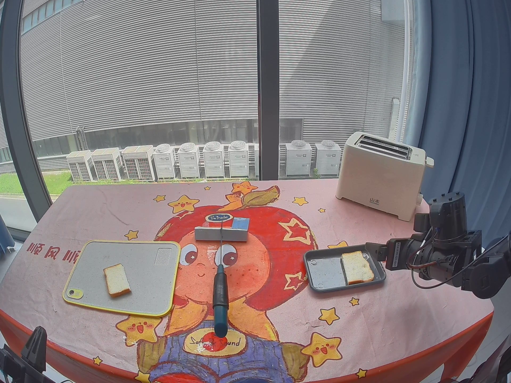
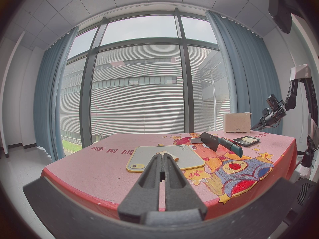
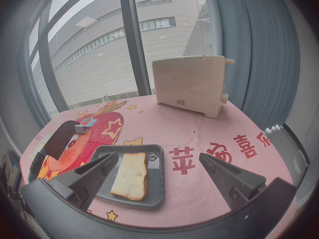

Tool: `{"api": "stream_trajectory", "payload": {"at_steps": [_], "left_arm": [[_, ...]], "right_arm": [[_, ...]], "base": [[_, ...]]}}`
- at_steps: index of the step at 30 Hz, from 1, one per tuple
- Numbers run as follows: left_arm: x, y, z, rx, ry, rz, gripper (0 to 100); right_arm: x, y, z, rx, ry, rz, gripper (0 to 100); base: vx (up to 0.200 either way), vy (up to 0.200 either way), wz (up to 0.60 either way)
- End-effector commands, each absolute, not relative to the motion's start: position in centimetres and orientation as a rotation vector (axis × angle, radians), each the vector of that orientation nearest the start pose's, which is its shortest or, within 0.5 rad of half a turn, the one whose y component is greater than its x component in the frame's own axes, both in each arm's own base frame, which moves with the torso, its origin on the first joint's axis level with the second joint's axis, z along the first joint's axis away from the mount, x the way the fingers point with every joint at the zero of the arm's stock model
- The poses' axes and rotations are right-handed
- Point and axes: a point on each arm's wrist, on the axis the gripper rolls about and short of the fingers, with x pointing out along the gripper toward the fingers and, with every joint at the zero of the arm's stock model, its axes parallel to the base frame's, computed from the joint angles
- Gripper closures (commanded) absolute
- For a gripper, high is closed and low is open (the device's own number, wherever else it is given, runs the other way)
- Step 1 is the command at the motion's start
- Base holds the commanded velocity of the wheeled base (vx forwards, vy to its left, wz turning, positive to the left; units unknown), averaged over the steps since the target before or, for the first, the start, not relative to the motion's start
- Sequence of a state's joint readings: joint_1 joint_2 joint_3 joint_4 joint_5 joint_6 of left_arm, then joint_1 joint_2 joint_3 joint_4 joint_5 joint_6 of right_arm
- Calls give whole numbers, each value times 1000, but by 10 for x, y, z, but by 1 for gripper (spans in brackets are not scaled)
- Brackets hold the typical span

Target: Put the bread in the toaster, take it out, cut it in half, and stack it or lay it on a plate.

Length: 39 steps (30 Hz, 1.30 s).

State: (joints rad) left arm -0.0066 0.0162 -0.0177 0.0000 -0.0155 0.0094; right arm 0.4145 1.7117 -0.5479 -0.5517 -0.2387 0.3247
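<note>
Currently right gripper (image 3: 158, 156) is spread wide, empty, just beside the plate (image 1: 324, 272). One bread half (image 1: 356, 267) lies on the plate; second bread half (image 1: 116, 280) sits well apart on the cutting board (image 1: 151, 288). Knife (image 1: 220, 293) rests between plate and board. Toaster (image 1: 380, 174) stands behind the plate. Left gripper (image 2: 162, 156) is closed, holding nothing.
</note>
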Motion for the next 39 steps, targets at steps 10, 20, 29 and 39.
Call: {"api": "stream_trajectory", "payload": {"at_steps": [10,20,29,39], "left_arm": [[-23,0,75,9,0,-21,100],[-23,0,75,9,0,-21,100],[-23,0,75,8,0,-21,100],[-23,0,75,8,0,-21,100]], "right_arm": [[242,97,111,116,565,83,0],[243,88,110,112,473,134,0],[243,77,110,111,460,188,0],[246,63,109,85,316,241,0]], "base": [[0,0,0],[0,0,0],[0,0,0],[0,0,0]]}}
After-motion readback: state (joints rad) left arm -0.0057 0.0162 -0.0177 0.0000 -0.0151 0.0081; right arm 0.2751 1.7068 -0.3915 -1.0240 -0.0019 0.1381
